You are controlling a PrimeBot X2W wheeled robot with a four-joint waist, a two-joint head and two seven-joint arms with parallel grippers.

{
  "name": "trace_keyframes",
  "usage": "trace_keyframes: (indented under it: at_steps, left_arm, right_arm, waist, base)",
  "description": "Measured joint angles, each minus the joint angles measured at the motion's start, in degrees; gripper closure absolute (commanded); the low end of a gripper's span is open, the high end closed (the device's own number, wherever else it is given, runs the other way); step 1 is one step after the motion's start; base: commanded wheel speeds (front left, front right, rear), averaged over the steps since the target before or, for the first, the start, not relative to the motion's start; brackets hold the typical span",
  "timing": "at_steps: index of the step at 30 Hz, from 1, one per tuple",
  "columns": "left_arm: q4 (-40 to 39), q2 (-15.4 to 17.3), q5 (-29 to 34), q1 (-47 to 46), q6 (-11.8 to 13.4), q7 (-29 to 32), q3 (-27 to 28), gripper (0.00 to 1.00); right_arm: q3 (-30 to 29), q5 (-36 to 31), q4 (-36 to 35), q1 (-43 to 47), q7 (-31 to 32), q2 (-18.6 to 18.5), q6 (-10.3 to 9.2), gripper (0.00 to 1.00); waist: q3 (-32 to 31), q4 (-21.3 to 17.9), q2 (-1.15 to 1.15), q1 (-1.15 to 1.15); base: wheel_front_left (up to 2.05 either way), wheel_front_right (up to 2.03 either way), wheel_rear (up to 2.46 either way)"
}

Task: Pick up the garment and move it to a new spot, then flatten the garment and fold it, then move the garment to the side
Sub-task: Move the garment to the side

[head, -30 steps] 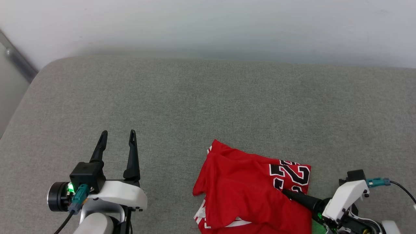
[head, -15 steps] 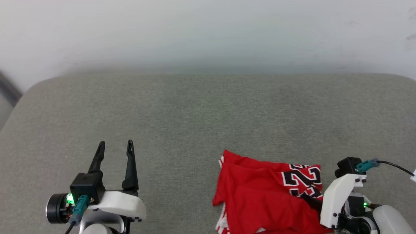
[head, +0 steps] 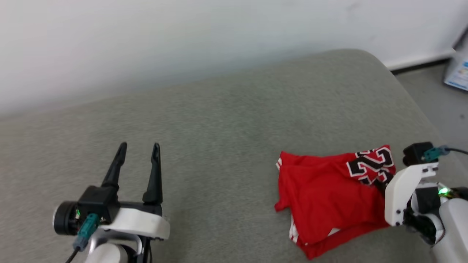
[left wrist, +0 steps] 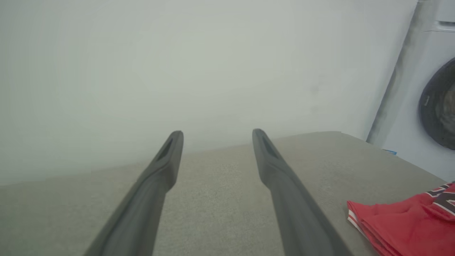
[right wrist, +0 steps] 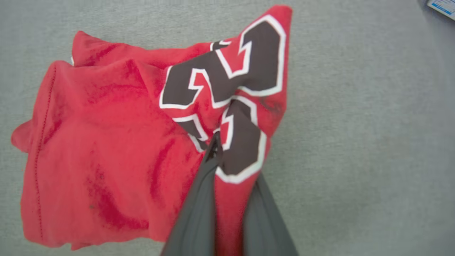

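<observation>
Grey cushion (head: 219, 120) stretches wide to the left of the right gripper (right wrist: 221, 142), which is pinched shut on the garment (head: 329, 190) at its black numbers, near the cushion's rounded right edge and the floor (head: 427, 84). The left gripper (head: 139, 146) is spread wide, well apart from the cloth. One right fingertip is buried in the fold.

Wall: plain off-white painted wall (head: 182, 44), running behind the whole seat.
Seat: broad grey-green woven fabric cushion (head: 226, 120), its far right corner rounded, set close against the wall.
Skirting: thin dark strip (head: 416, 65) at the wall's foot, right of the cushion.
Floor: smooth grey floor (head: 427, 95) beyond the cushion's right edge.
On the floor: blurred white-and-blue flat pack (head: 459, 71), cut off by the frame.
Appliance: white front-loading washing machine (left wrist: 426, 71) with a dark round door (left wrist: 439, 106), beside the wall.
Light: soft and even.
</observation>
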Motion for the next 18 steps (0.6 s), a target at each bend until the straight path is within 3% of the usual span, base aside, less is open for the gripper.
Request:
trace_keyframes:
  at_steps: [5, 10, 18]
  left_arm:
    - [-2.6, 1.8, 1.7, -4.2, -1.2, 1.9, -0.8, 0.0]
    - [-4.9, 3.4, 3.9, -9.7, -2.4, 4.2, -1.8, 0.0]
    - [-8.6, 4.4, 6.4, -17.9, -4.5, 6.0, -2.9, 0.0]
  right_arm:
    - [-3.1, -0.8, 2.1, -4.6, -5.4, 0.7, -0.02, 1.0]
    - [-7.2, -2.4, 4.6, -10.6, -11.3, 1.3, -0.01, 1.0]
    - [-16.3, -6.3, 8.7, -18.2, -18.1, -3.9, -0.01, 1.0]
  waist:
    - [4.5, -4.4, 0.0, 0.0]
    - [11.1, -6.0, 0.0, 0.01]
    - [21.9, -5.7, 0.0, 0.01]
  base:
    - [0.0, 0.0, 0.0]
    - [0.0, 0.0, 0.0]
    - [0.0, 0.0, 0.0]
